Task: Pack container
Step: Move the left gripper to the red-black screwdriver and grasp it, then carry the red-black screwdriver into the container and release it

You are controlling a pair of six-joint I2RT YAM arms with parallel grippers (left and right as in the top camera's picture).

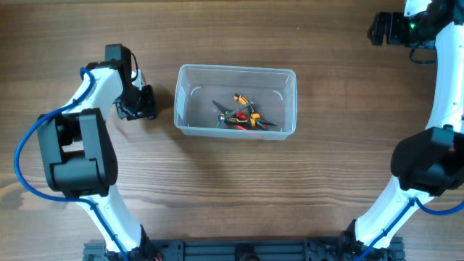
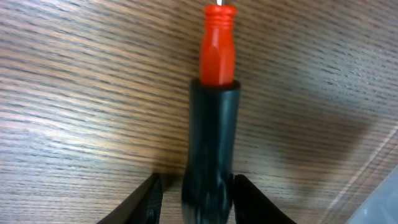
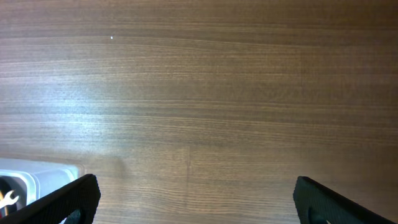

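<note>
The container [image 1: 183, 109] is a clear plastic tub at the table's middle, holding several small hand tools [image 1: 243, 113] with orange, red and black handles. My left gripper [image 1: 139, 101] is just left of the tub, low over the table. In the left wrist view its fingers [image 2: 194, 199] straddle the black handle of a screwdriver [image 2: 214, 124] with a red collar, lying on the wood. A small gap shows at the left finger. My right gripper [image 1: 384, 29] is at the far right back, open and empty [image 3: 196, 199].
A corner of the tub shows at the left edge of the right wrist view [image 3: 37, 177] and at the lower right of the left wrist view [image 2: 385, 202]. Bare wooden table surrounds the tub.
</note>
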